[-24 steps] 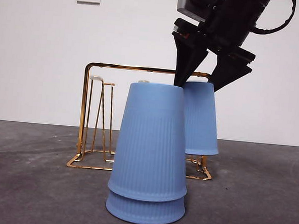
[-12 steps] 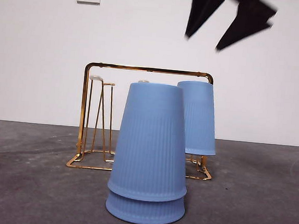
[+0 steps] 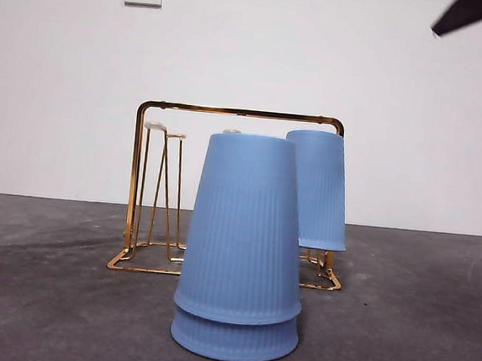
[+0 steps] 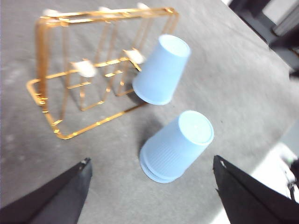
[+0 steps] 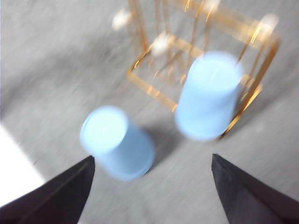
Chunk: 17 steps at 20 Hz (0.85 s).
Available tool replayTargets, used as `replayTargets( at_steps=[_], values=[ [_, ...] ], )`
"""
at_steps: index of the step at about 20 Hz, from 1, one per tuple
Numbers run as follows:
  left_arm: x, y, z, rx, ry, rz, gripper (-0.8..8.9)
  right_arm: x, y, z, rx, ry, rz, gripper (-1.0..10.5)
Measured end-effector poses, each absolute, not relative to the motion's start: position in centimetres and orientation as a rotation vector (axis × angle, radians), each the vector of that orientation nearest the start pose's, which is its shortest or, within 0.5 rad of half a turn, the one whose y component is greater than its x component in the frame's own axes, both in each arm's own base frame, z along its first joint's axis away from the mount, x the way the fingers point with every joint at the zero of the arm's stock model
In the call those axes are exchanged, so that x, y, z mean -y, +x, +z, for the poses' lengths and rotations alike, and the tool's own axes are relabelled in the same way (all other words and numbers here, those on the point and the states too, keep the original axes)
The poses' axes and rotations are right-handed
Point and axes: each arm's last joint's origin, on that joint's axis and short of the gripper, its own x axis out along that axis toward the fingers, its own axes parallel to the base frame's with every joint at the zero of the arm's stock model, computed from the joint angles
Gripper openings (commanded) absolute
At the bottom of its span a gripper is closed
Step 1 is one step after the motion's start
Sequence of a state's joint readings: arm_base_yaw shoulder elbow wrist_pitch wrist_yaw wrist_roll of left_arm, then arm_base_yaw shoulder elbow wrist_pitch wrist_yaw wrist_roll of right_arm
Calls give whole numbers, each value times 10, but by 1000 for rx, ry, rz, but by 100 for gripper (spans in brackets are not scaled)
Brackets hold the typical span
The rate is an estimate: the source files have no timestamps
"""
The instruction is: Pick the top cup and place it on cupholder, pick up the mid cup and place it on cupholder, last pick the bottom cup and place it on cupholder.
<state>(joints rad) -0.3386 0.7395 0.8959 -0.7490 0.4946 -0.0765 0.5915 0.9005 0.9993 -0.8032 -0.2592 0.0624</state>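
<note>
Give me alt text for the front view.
Two nested upside-down ribbed blue plastic cups stand on the grey table. Behind them, a third blue cup sits inverted on the shiny gold wire cupholder, against a white wall.

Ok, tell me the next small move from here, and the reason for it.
Probably bring one open gripper down over the upper cup of the stack and close on it. One blue cup already hangs upside down on the cupholder, two nested cups stand on the table, and both the left gripper and right gripper are raised with nothing held.
</note>
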Motion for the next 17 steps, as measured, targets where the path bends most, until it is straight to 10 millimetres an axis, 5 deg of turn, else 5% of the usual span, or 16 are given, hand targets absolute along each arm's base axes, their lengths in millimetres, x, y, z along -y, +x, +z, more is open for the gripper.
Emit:
replayTargets(
  at_steps=[5, 17],
  values=[
    [95, 141, 328, -675, -35, -853, 412, -85, 109, 311, -743, -14, 793, 398],
    [199, 177, 314, -814, 182, -934, 447, -75, 94, 311, -733, 28, 783, 398]
  ],
)
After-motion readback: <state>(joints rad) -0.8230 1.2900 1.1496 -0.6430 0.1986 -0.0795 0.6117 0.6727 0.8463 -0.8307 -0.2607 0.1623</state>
